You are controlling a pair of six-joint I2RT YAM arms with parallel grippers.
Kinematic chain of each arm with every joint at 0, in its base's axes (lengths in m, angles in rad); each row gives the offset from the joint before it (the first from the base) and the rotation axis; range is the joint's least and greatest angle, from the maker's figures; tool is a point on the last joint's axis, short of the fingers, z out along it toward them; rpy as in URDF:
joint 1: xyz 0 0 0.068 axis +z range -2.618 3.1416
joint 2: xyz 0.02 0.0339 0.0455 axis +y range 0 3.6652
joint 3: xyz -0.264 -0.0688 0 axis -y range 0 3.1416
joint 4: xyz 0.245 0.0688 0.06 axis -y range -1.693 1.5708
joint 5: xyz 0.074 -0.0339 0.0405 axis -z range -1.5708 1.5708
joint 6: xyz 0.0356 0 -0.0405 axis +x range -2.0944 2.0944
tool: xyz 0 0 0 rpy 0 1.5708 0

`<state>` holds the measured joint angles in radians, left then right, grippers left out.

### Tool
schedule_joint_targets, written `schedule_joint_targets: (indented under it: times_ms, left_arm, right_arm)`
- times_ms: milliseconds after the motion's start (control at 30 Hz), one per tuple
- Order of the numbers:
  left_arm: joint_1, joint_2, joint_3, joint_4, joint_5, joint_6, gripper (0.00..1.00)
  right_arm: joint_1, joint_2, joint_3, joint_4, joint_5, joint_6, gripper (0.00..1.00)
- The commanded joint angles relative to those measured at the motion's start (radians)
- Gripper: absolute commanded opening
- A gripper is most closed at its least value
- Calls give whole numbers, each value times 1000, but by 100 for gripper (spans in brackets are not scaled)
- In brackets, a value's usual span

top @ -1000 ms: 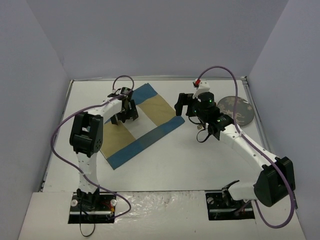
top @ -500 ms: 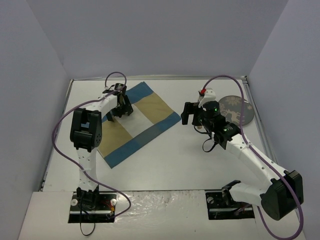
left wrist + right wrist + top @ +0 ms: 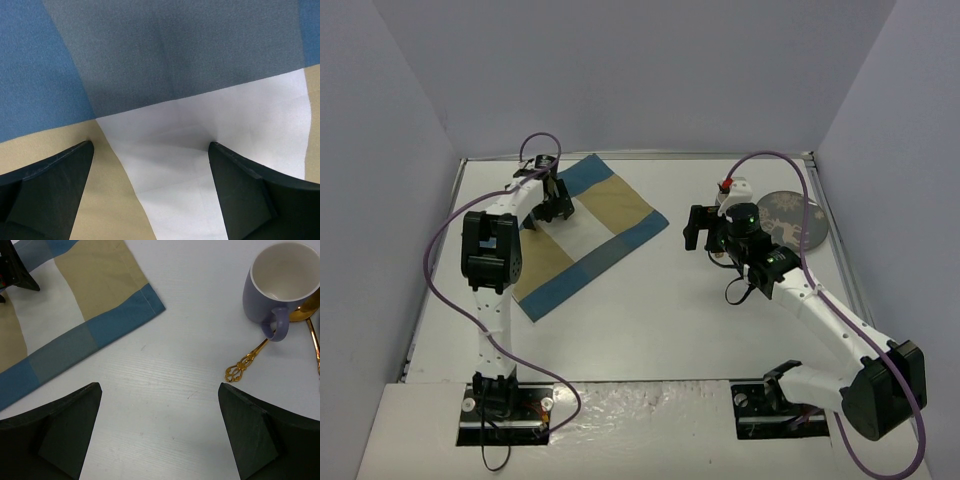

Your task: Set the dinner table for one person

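Observation:
The white dinner table (image 3: 650, 320) holds a blue-and-tan striped placemat (image 3: 590, 235) at the back left. My left gripper (image 3: 555, 200) is open and empty, low over the placemat's far part. In its wrist view the fingertips (image 3: 75, 160) straddle the left edge of the mat's white middle patch (image 3: 200, 150). My right gripper (image 3: 698, 228) is open and empty above bare table (image 3: 165, 405), right of the mat's corner (image 3: 145, 300). A lilac mug (image 3: 280, 285) stands upright beyond it, with a gold spoon (image 3: 246, 362) lying beside it. A grey patterned plate (image 3: 798, 218) lies at the back right.
A second gold utensil (image 3: 315, 347) lies at the right edge of the right wrist view, mostly cut off. The mug is hidden under the right arm in the top view. Grey walls enclose the table on three sides. Purple cables loop off both arms.

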<state>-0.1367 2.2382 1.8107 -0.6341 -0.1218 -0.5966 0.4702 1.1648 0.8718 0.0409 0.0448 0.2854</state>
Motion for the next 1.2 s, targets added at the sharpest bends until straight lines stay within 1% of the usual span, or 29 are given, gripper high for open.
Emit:
schedule_joint_targets:
  times_ms: [0, 267, 533, 1167]
  left_arm:
    - [28, 32, 50, -52, -18, 69, 97]
    - [46, 11, -6, -43, -7, 77, 97]
    - [50, -24, -8, -37, 12, 101, 97]
    - [39, -99, -167, 27, 41, 106, 97]
  right_arm:
    - [-8, -20, 0, 47, 25, 4, 100]
    - [-8, -10, 4, 48, 17, 11, 100]
    - [-8, -16, 12, 47, 20, 16, 100]
    - [-9, -30, 2, 48, 27, 31, 100]
